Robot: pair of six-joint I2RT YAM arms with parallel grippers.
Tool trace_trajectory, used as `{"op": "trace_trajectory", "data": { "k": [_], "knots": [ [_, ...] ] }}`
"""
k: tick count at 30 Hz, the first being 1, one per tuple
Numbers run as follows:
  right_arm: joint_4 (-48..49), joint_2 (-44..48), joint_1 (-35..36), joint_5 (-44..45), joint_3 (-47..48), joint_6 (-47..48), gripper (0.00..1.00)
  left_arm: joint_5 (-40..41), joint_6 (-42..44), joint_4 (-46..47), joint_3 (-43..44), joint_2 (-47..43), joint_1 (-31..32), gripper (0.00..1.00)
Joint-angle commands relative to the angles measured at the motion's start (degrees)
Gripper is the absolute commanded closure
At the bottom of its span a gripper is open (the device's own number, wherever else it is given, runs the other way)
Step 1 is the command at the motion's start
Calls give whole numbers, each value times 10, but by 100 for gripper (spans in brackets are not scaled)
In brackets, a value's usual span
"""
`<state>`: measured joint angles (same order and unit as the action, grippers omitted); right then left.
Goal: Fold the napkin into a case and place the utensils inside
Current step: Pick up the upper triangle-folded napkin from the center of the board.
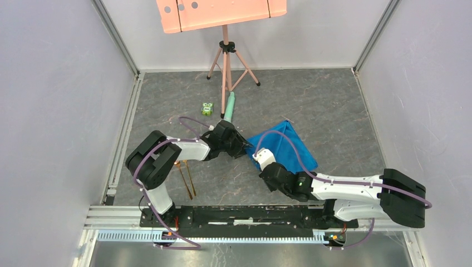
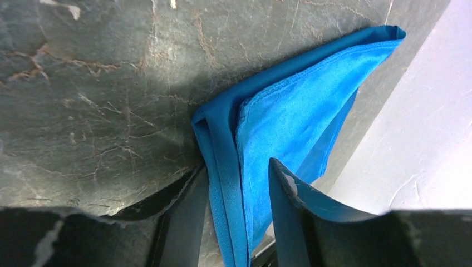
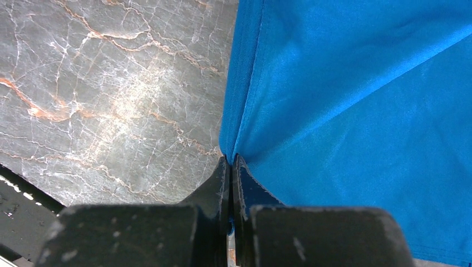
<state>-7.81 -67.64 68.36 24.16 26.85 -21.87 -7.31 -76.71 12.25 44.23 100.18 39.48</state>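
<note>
The right gripper (image 3: 231,160) is pinching the napkin (image 3: 362,111) at its edge, jaws closed tight on the cloth. The left gripper (image 2: 238,167) is straddling a folded corner with jaws apart, not yet clamping. The napkin is lying half-folded on the table (image 1: 311,100). It is looking soft, light and probably slippery, so hems and corners are offering the surest hold. The 2 utensils (image 1: 186,179) are lying well apart to its left.
</note>
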Motion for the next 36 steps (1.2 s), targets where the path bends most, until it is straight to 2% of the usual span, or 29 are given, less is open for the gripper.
{"op": "trace_trajectory", "data": {
  "k": [1,3,5,12,16,18,22,25,29,31,33,36],
  "knots": [
    [13,15,-2,3,3,-11,100,71,-4,-100,16,21,3,49],
    [16,15,-3,2,3,-11,100,94,-3,-112,20,19,2,52],
    [19,14,-2,1,2,-11,100,100,9,-116,27,18,2,59],
    [31,20,-2,-20,-3,11,100,98,41,-107,42,10,2,96],
    [50,24,-2,-45,-10,12,100,92,55,-119,41,-24,1,98],
    [54,18,6,-67,-2,12,100,106,59,-165,33,-64,0,98],
    [62,-9,50,-95,44,13,100,120,60,-295,16,-178,-19,98],
    [97,-43,81,-160,103,12,100,143,69,-426,11,-299,-36,98],
    [162,-88,107,-280,197,5,100,231,109,-654,89,-471,-64,98],
    [222,-97,107,-337,214,-26,100,281,149,-726,157,-515,-67,98],
    [256,-99,102,-375,222,-50,100,304,189,-761,227,-517,-67,98],
    [316,-91,70,-422,175,-98,100,299,234,-760,274,-455,-67,98]
  ]
}}
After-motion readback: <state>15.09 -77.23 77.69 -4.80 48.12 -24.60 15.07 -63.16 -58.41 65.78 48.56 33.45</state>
